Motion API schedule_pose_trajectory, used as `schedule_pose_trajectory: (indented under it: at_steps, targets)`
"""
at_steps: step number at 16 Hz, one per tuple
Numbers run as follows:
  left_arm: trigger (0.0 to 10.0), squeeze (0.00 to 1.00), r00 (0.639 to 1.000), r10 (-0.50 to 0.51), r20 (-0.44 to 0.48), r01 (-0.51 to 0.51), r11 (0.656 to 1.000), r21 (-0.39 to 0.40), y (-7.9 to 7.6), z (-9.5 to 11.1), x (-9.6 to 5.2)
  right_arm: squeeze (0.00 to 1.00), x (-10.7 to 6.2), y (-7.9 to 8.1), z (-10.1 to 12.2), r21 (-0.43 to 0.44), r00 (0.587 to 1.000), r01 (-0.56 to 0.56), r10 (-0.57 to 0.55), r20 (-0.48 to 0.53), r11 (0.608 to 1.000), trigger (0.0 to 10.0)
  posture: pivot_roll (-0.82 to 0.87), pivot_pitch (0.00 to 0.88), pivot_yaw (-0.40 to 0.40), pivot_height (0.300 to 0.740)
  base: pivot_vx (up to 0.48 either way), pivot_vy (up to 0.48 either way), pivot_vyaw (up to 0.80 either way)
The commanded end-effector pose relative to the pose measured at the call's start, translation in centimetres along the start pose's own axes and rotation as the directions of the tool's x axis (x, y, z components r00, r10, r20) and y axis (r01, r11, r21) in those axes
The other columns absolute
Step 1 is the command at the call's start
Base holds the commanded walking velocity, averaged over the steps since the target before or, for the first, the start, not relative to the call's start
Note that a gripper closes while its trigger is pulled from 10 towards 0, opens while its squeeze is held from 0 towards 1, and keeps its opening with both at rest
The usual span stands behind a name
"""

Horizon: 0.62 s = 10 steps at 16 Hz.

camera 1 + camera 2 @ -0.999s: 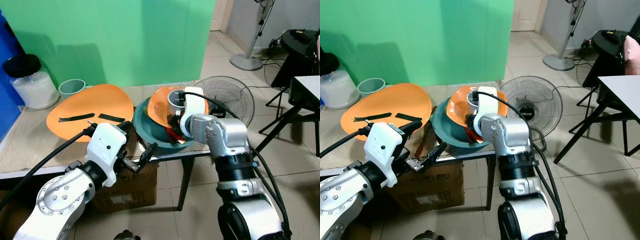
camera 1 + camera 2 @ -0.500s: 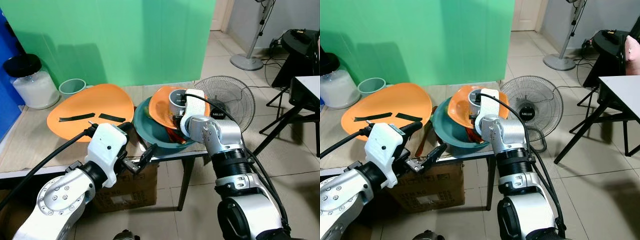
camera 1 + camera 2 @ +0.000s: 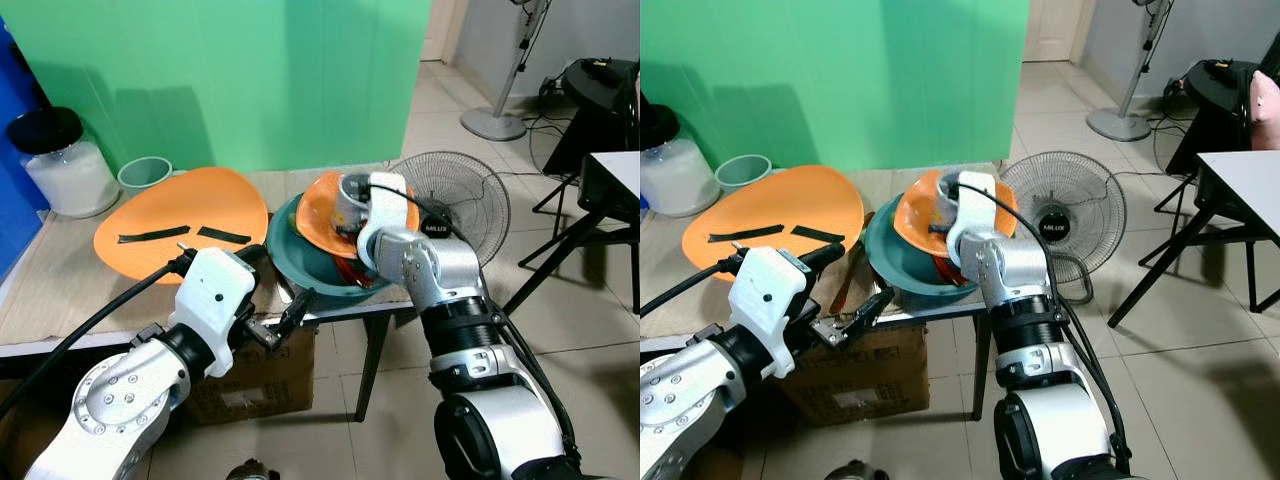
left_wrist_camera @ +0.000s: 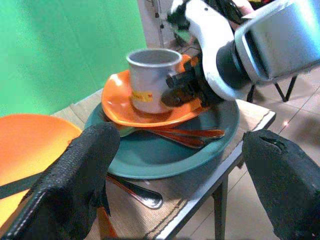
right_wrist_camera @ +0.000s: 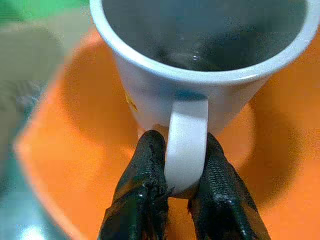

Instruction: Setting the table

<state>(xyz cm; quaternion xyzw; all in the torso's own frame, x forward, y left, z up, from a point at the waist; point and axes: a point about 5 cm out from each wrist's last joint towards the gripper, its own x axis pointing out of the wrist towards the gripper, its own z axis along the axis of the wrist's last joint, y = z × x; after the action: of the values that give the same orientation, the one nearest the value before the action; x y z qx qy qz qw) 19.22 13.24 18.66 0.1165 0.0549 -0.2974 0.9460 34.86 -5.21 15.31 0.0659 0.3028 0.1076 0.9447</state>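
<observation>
At 9 o'clock on the table [image 3: 60, 290] there's a big orange plate [image 3: 180, 222]. The left gripper [image 4: 175, 165] hangs off the near edge, fingers spread wide around nothing. At center, the mug [image 4: 152, 80] stands upright, mouth up, tilting slightly on the small orange plate [image 4: 125, 107] stacked in the teal dish [image 4: 165, 155], right by the table's near right corner. The right gripper [image 5: 175, 192] reaches over from 3 o'clock, arm bent, pinching the mug's handle [image 5: 186, 150].

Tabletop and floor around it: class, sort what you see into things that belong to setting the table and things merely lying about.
Belongs to the job:
mug, gripped by its handle by the right gripper
small orange plate
teal plate
spoons
large orange plate

Lying about:
floor fan
jar
cardboard box
</observation>
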Motion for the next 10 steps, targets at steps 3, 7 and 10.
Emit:
schedule_pose_trajectory:
  at_steps: [3, 7, 10]
  targets:
    - [10.0, 0.00, 1.000, -0.012, 0.006, 0.012, 1.000, 0.011, -0.3, 0.2, -0.3, 0.00, -2.2, 0.7, 1.9, 0.006, 0.991, -0.101, 0.100, 0.093, 0.995, 0.0, 0.04, 0.000, 0.030, 0.740, 0.000, 0.000, 0.00]
    - [10.0, 0.00, 0.997, 0.067, 0.026, -0.068, 0.998, 0.018, 0.0, 0.2, 0.3, 0.00, -6.8, -1.3, 3.8, -0.156, 0.901, -0.162, 0.211, 0.380, 0.974, 0.0, 0.02, 0.000, 0.036, 0.740, 0.000, 0.000, 0.00]
    - [10.0, 0.00, 0.938, 0.341, 0.069, -0.339, 0.940, -0.045, 1.7, 0.7, 1.2, 0.00, -10.9, -5.1, 2.7, -0.215, 0.847, -0.064, 0.167, 0.505, 0.974, 10.0, -0.02, 0.000, 0.047, 0.740, 0.000, 0.000, 0.00]
